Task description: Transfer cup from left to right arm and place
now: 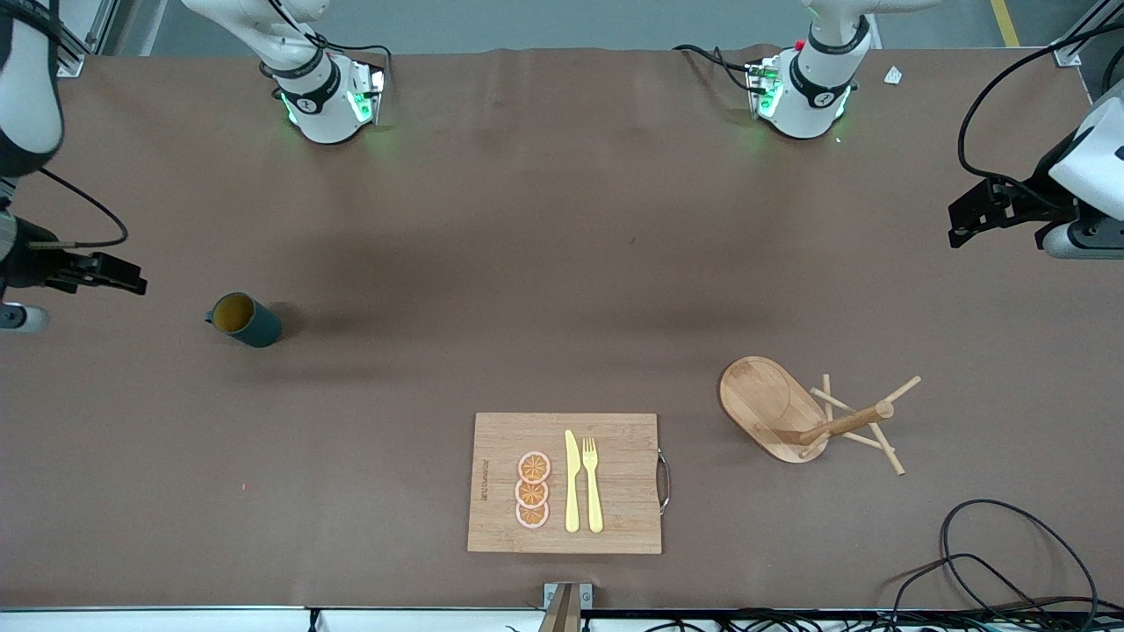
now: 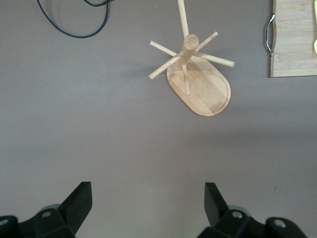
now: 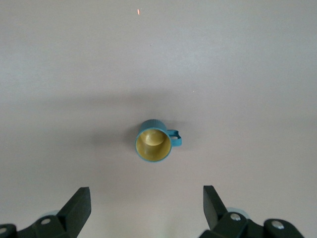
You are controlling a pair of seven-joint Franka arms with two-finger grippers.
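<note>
Board (image 1: 615,518): nearest the front camera, mid-desk; carries three orange slices (image 1: 532,491), knife (image 1: 572,482), fork (image 1: 593,484).
Rack (image 1: 777,412): farther back, toward the left arm's end, upright.
Cup (image 1: 243,319): upright on the desk (image 1: 492,263) toward the right arm's end, well apart from the board, touched by nothing.
Left claw (image 2: 148,206): spread, empty, raised over bare desk near the rack.
Right claw (image 3: 146,206): spread, empty, raised beside the cup.

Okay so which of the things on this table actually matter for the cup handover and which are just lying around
Belongs to the job:
- small dark teal mug with yellow inside, upright on the table
- right gripper, jaws open
- left gripper, jaws open

Just lying about:
- wooden peg rack
- bamboo cutting board
- orange slices
- yellow knife
- yellow fork
</note>
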